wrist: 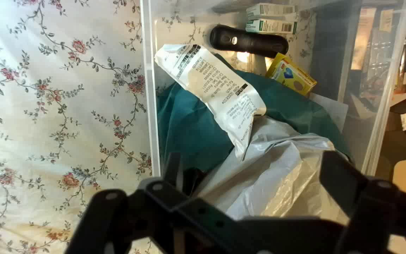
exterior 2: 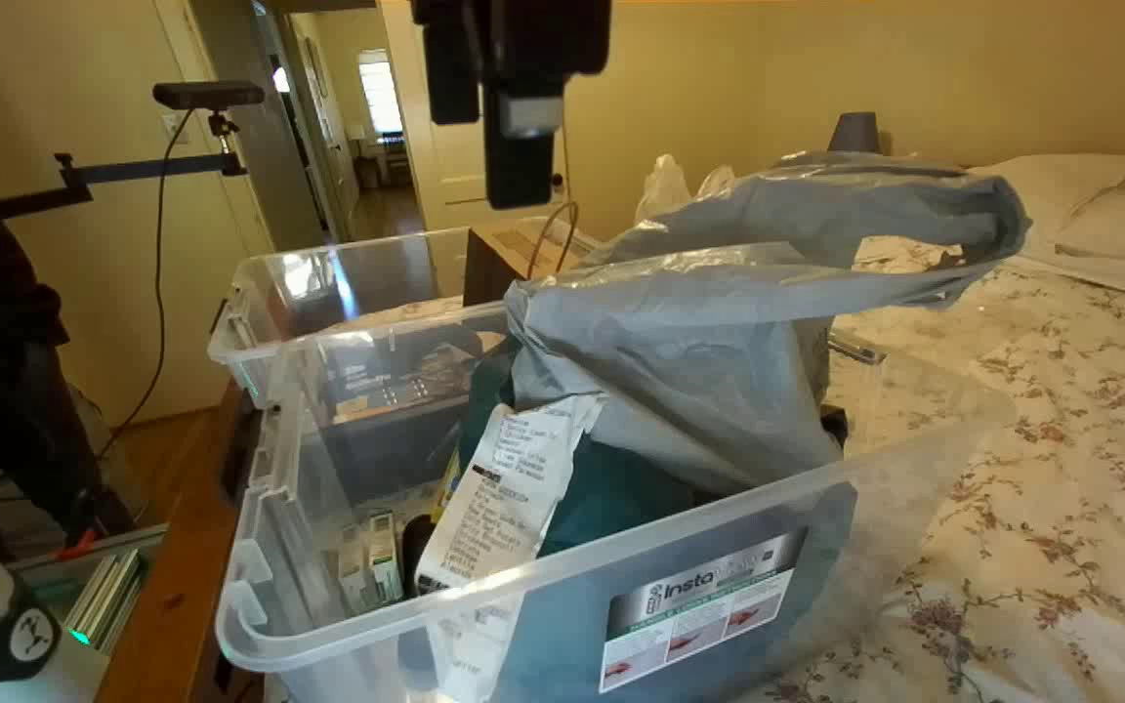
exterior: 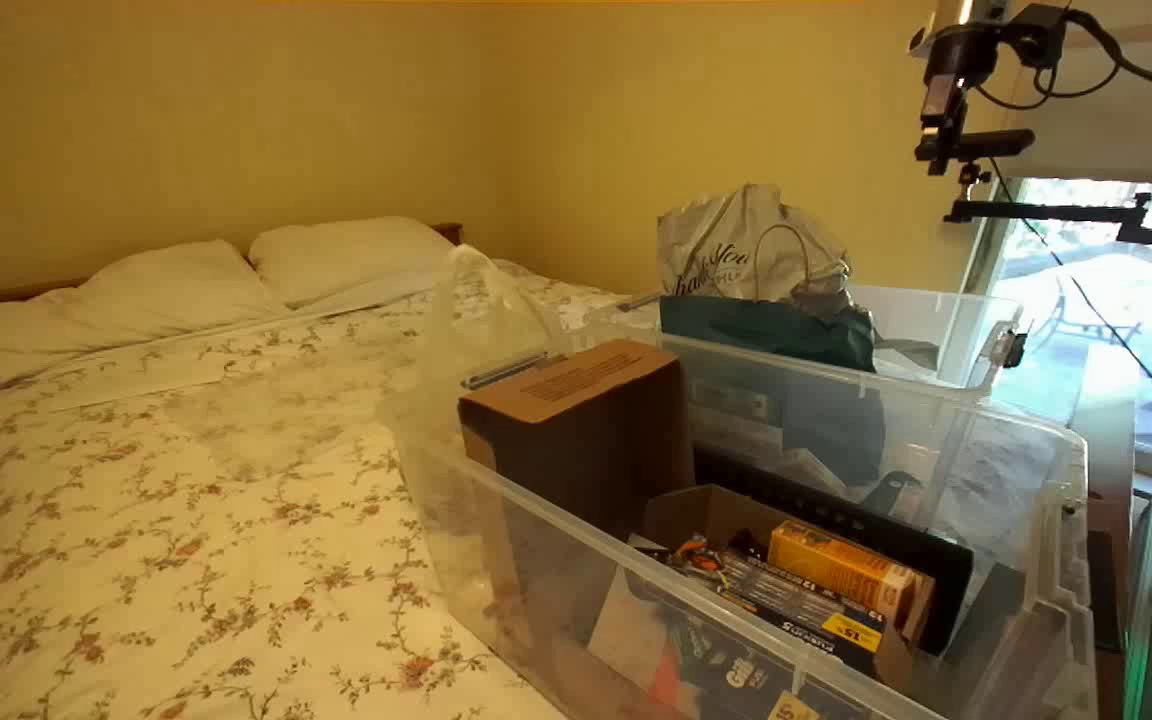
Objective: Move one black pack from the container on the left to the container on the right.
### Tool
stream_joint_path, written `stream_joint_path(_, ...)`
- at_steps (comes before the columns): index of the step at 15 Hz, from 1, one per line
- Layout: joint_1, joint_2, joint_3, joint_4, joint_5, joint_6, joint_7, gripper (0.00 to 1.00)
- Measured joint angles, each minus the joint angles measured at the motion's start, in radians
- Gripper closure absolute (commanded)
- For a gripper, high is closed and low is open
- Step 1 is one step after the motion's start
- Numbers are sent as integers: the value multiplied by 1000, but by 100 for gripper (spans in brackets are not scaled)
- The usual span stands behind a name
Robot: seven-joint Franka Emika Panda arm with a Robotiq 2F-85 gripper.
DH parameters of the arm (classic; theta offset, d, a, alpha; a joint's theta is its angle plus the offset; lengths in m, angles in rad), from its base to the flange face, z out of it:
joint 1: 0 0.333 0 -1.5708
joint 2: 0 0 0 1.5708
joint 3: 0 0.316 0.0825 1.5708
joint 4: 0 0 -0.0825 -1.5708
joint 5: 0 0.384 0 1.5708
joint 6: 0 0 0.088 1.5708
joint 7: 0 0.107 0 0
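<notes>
Over the bag tub (wrist: pixel 149 88), the gripper (wrist: pixel 254 173) hangs with its fingers (wrist: pixel 335 180) spread apart. Below, I see a grey bag (wrist: pixel 280 169) and a green bag (wrist: pixel 196 134), a receipt (wrist: pixel 217 84) draped across. In the next tub (exterior: pixel 1066 560), a black pack (exterior: pixel 786 600) sits in a carton (exterior: pixel 704 508) beside a yellow box (exterior: pixel 841 565).

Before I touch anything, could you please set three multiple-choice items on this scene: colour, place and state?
1. What colour is the small carton beside the teal bag?
A) red B) purple C) yellow
2. Where is the printed strip?
A) across the teal bag B) on a pillow C) on the floor
3. How is the gripper?
A) shut B) open C) hidden

1 C, its faces show yellow; 2 A, teal shows on both sides of it; 3 B, its fingers stand apart in the wrist view.
</notes>
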Motion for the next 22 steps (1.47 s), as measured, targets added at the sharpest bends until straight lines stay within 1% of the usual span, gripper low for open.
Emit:
stream_joint_path(8, -5, 0, 7, -1, 0, 0, 0, 0)
stream_joint_path(11, -18, -14, 56, -27, -2, -3, 3, 0)
stream_joint_path(13, -18, -43, 106, -68, -17, -12, 26, 0)
stream_joint_path(18, -15, -182, 224, -186, -98, -9, 87, 0)
stream_joint_path(20, -13, -221, 246, -213, -115, -3, 95, 0)
stream_joint_path(22, -13, -235, 247, -224, -119, 2, 96, 0)
